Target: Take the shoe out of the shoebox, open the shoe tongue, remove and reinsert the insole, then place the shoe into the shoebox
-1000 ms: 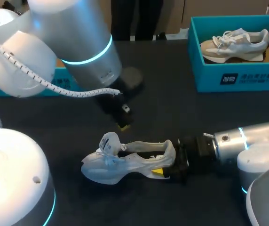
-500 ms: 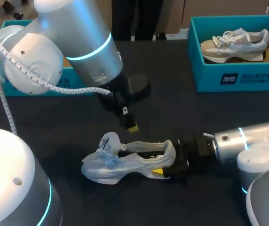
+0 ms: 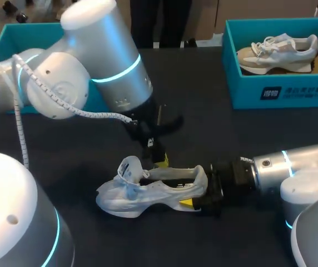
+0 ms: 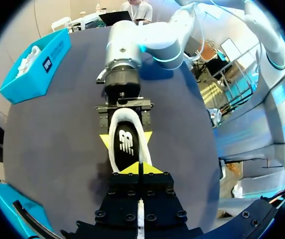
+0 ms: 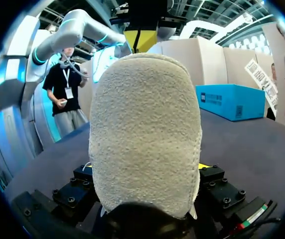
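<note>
White shoe (image 3: 148,192) out on the dark worktop (image 3: 214,128), roughly in the middle, toe toward the left side and opening facing up. Heel pinched by the right gripper (image 3: 195,196), which lies low along the worktop from the right. Yellow tips on either side of the heel and clamped onto it, with heel fabric filling the middle of the right wrist view. Tongue (image 3: 129,168) pulled up and standing toward the toe end, so a clear look straight into the shoe from the left wrist view, dark insole (image 4: 127,148) lying flat inside. Left gripper (image 3: 160,160) pointing down right over that opening, at the tongue end, fingers pressed fully together with nothing between them. Can't tell whether the tips actually touch the insole or just hang above it. Well apart from all that, two teal boxes along the back of the worktop. Shoebox (image 3: 9,39) at the far left, mostly hidden behind the left arm, inside not visible. Another box (image 3: 281,92) at the far right with a second light shoe (image 3: 276,51) lying in it.
</note>
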